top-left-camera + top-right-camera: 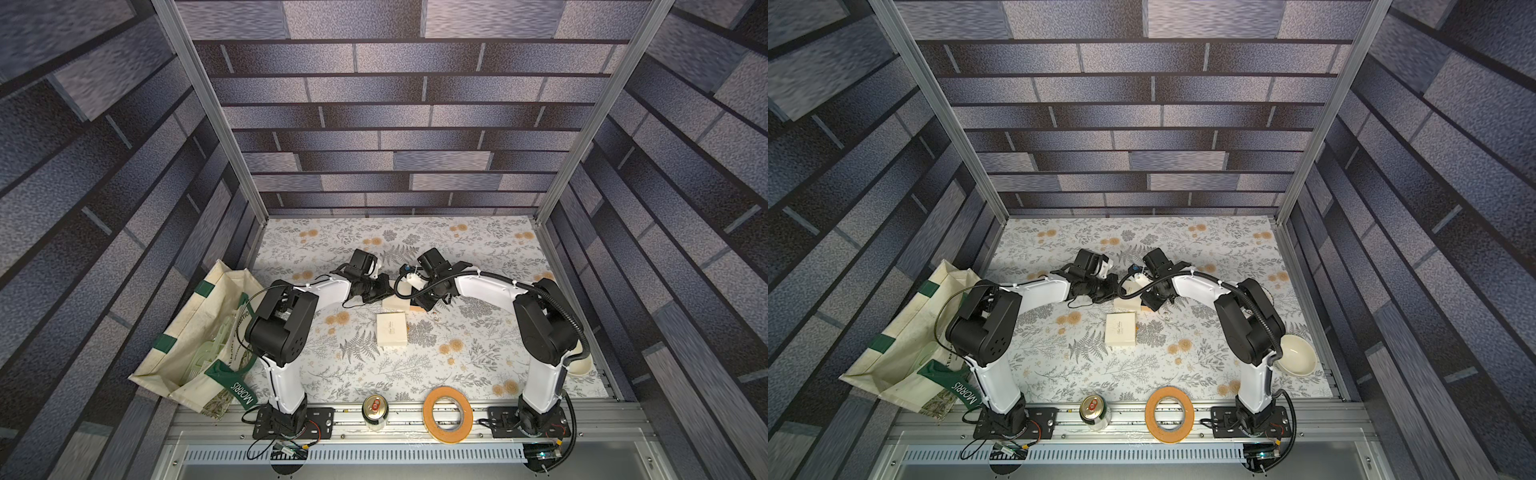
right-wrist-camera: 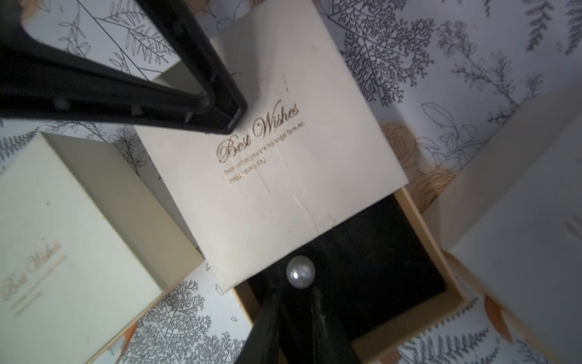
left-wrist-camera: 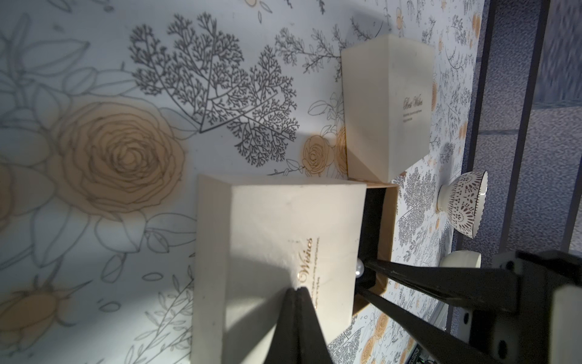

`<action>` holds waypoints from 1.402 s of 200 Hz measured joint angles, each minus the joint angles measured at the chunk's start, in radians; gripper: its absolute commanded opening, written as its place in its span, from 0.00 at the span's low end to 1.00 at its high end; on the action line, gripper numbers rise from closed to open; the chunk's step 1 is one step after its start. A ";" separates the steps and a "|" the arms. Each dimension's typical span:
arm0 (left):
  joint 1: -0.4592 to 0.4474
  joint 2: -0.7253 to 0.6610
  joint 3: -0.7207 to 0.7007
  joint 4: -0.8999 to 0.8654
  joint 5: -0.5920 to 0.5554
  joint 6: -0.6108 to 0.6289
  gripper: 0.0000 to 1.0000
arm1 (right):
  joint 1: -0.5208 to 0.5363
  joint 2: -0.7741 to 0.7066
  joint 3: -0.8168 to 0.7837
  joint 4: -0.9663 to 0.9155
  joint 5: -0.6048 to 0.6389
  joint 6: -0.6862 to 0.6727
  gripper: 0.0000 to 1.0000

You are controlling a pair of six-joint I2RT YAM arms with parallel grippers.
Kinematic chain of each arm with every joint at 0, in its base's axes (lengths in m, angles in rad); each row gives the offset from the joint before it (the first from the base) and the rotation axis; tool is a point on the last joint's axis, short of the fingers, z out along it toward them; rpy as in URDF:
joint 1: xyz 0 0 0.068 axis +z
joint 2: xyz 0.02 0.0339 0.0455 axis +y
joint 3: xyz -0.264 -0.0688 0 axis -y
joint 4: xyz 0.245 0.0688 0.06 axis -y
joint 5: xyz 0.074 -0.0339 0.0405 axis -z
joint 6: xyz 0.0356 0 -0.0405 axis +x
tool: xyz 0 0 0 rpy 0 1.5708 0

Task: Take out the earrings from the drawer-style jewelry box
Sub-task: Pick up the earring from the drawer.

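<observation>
The cream drawer-style jewelry box (image 2: 283, 189), lettered "Best Wishes", lies mid-table under both wrists (image 1: 392, 302). Its drawer (image 2: 434, 239) is slid out and shows a black lining. My left gripper (image 3: 297, 288) is shut, with its tips resting on the box's top. My right gripper (image 2: 294, 291) reaches over the drawer with its jaws a narrow gap apart, shut on an earring with a round pearl (image 2: 300, 271) at the very fingertips. In the left wrist view the pearl earring (image 3: 360, 268) sits at the box's open edge between the right fingers. Tiny specks (image 1: 436, 318), too small to identify, lie on the cloth right of the drawer.
A second cream box (image 1: 391, 334) lies just in front of the first. A patterned bowl (image 1: 1296, 353) stands by the right arm. A drinks can (image 1: 375, 411) and a tape roll (image 1: 447, 413) sit on the front rail. A tote bag (image 1: 195, 336) lies at the left.
</observation>
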 measured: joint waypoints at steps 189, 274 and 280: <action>0.000 0.011 0.013 -0.004 0.011 0.000 0.00 | 0.005 0.037 0.020 0.036 0.012 0.001 0.22; 0.000 0.011 0.013 -0.004 0.011 0.003 0.00 | 0.005 0.052 0.020 0.053 0.018 0.008 0.11; 0.000 0.011 0.013 -0.004 0.011 0.003 0.00 | 0.005 0.052 0.020 0.053 0.018 0.008 0.09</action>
